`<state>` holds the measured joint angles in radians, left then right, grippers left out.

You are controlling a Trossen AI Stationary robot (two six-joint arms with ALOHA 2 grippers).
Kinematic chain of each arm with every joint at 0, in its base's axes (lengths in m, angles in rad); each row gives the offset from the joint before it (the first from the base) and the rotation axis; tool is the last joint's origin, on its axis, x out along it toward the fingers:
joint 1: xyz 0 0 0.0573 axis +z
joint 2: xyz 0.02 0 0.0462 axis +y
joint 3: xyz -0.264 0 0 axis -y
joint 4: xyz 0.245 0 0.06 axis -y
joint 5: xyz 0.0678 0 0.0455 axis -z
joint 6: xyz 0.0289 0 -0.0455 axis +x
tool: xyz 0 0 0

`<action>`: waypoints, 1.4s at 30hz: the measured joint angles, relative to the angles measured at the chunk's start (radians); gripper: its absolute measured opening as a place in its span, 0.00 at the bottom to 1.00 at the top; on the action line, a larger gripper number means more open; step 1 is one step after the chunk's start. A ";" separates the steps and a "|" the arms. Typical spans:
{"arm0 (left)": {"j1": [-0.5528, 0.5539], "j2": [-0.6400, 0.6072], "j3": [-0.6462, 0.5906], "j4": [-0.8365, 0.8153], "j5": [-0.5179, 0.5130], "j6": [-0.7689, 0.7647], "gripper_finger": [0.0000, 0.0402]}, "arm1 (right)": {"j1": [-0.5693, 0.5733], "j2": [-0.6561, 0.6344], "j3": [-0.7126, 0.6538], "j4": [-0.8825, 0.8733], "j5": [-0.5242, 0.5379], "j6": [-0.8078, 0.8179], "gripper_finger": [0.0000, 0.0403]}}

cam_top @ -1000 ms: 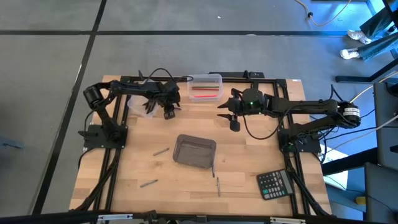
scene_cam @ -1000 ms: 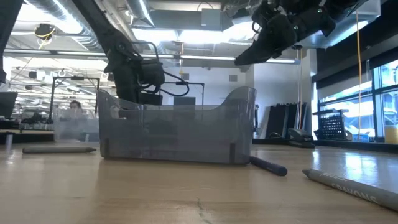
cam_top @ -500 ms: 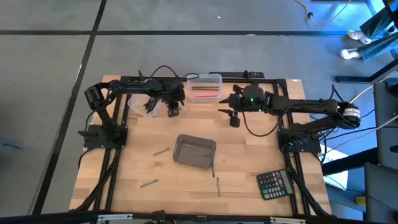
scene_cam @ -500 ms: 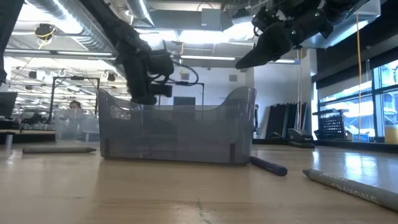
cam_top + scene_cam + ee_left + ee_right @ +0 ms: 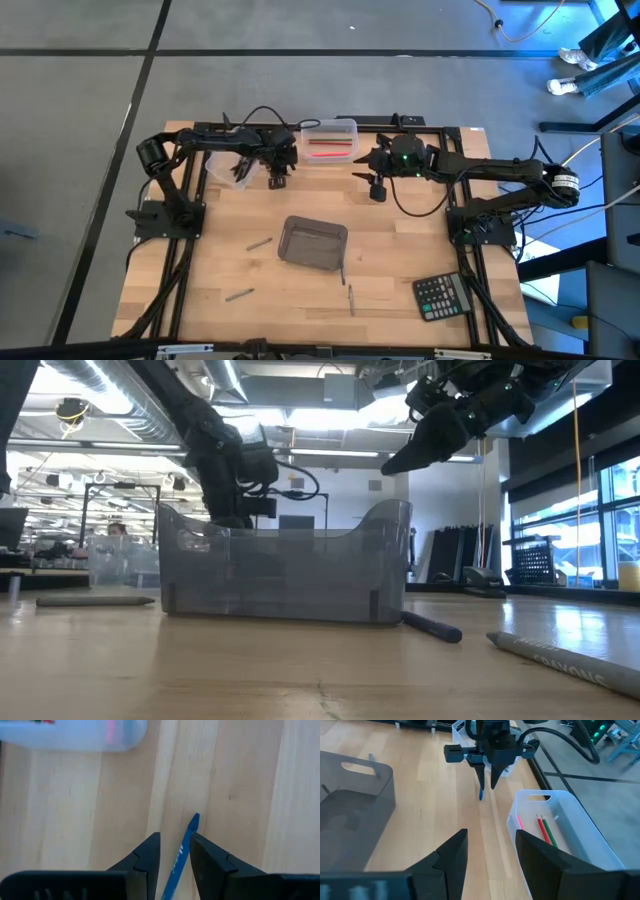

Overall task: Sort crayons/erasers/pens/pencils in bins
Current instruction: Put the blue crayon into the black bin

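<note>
Count on the tabletop [image 5: 400, 250]: three bins, two arms, one calculator, several loose sticks.

Bins: one smoky grey bin [image 5: 313, 243], one clear bin [image 5: 331, 140] at the far edge holding at least three coloured sticks [image 5: 546, 831], and a second clear bin [image 5: 222, 168] to its left. Four sticks [image 5: 260, 242] lie loose around the grey one; one blue stick [image 5: 181, 855] sits between the left gripper's [image 5: 175, 856] fingers. One calculator [image 5: 442, 296] lies near right.

Lettering is present on 2 items, only one of them readable. The grey pencil [image 5: 565, 657] lying at the table's front edge carries embossed capitals, roughly readable as "CRAYONS". The blue pencil [image 5: 181, 857] shows white print, partly hidden between dark fingers.
</note>
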<state>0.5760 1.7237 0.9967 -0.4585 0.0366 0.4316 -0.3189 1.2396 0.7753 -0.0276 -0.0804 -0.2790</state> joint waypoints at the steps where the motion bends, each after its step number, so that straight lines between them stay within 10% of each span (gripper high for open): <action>1: 0.005 0.000 -0.006 0.002 0.011 -0.002 0.24 | 0.000 0.000 0.000 -0.002 0.000 0.000 0.42; 42: -0.053 -0.004 -0.099 0.034 -0.090 -0.009 0.03 | 0.000 0.000 0.000 -0.002 -0.002 0.008 0.42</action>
<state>0.5229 1.7200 0.8980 -0.4249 -0.0533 0.4228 -0.3187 1.2396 0.7753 -0.0299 -0.0828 -0.2707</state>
